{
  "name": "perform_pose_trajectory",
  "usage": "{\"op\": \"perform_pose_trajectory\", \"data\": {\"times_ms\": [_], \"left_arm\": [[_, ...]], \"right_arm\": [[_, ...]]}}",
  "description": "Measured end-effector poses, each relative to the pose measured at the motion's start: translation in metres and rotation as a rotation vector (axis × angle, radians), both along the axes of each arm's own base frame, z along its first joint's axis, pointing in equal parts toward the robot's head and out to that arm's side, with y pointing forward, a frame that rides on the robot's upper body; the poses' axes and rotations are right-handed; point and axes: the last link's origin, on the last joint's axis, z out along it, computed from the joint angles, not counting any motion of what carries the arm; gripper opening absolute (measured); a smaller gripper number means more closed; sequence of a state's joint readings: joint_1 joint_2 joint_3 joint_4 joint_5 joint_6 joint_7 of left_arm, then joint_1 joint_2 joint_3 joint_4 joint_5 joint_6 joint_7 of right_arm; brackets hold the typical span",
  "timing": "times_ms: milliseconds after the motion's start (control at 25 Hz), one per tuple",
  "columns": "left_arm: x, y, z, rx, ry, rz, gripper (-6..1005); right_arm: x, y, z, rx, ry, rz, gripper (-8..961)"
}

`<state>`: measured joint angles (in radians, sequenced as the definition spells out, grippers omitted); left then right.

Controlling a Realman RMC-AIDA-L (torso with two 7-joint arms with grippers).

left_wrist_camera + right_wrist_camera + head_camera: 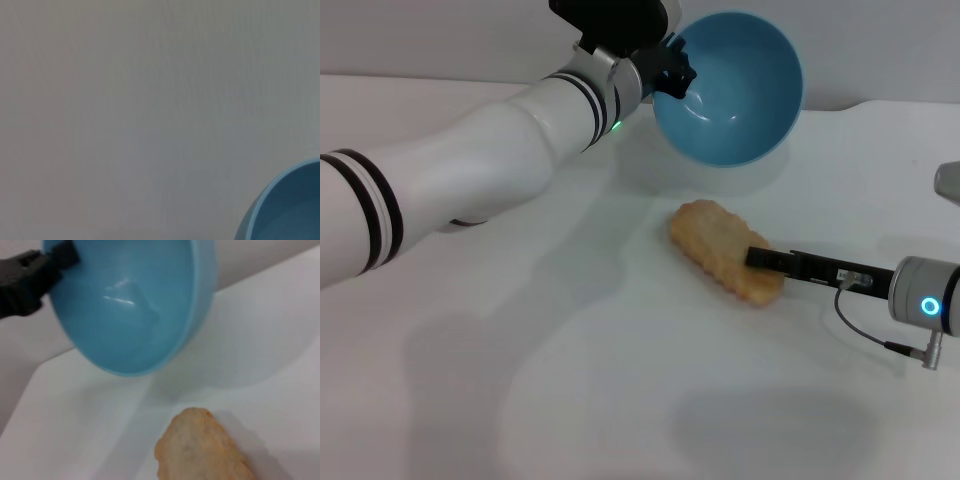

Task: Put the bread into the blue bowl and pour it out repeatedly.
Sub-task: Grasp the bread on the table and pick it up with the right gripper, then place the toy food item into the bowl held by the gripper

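So here's where we stand. Left pincer (pixel 672 72) pinching rim of blue bowl (pixel 735 95), bowl tipped on its side in air, mouth facing us, inside bare. Bread (pixel 725 252) flat on tabletop (pixel 570 380), below and in front of bowl, apart from it. Long axis runs diagonal, far-left to near-right. Right pincer (pixel 765 259) sits at bread's near-right end, right arm clearly nearer; whether it's spread or pressed, we can't tell. Plenty of open room around loaf, tabletop's far edge lies behind bowl. We guess next regrasp comes from right.
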<state>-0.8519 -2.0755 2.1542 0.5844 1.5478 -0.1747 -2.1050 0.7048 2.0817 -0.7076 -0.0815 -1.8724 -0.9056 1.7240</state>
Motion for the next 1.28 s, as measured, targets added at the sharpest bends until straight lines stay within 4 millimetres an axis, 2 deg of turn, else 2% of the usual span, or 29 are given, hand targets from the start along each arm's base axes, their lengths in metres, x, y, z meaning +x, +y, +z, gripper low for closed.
{"op": "perform_pose_trajectory", "data": {"times_ms": [160, 280, 320, 360, 400, 440, 600, 640, 1000, 1120, 1280], "left_arm": [[-0.001, 0.000, 0.001, 0.002, 0.001, 0.002, -1], [-0.002, 0.001, 0.002, -0.001, -0.002, 0.007, -1], [-0.003, 0.002, 0.003, -0.004, -0.006, 0.015, -1], [-0.005, 0.005, 0.005, -0.022, -0.017, 0.039, -1], [-0.005, 0.005, 0.005, -0.022, -0.017, 0.039, -1], [-0.006, 0.007, 0.006, -0.034, -0.021, 0.052, -1], [-0.008, 0.011, 0.004, -0.112, -0.020, 0.091, 0], [-0.007, 0.011, 0.003, -0.135, -0.019, 0.098, 0], [-0.004, -0.003, -0.015, -0.303, -0.032, 0.128, 0], [-0.003, -0.009, -0.020, -0.338, -0.046, 0.138, 0], [0.003, -0.020, -0.029, -0.387, -0.054, 0.117, 0]], "right_arm": [[-0.009, 0.002, 0.008, -0.010, 0.040, 0.072, 426], [-0.018, 0.004, 0.025, -0.013, 0.097, 0.148, 397], [-0.020, 0.005, 0.034, -0.006, 0.114, 0.173, 389], [-0.023, 0.007, 0.052, 0.006, 0.146, 0.207, 381], [-0.023, 0.007, 0.052, 0.006, 0.146, 0.207, 373], [-0.024, 0.007, 0.061, 0.014, 0.159, 0.216, 365], [-0.024, 0.008, 0.105, 0.094, 0.159, 0.276, 301], [-0.023, 0.009, 0.122, 0.135, 0.151, 0.279, 293], [-0.015, 0.009, 0.148, 0.229, 0.151, 0.265, 237], [-0.011, 0.011, 0.146, 0.241, 0.142, 0.248, 226], [-0.013, 0.016, 0.124, 0.220, 0.149, 0.239, 210]]}}
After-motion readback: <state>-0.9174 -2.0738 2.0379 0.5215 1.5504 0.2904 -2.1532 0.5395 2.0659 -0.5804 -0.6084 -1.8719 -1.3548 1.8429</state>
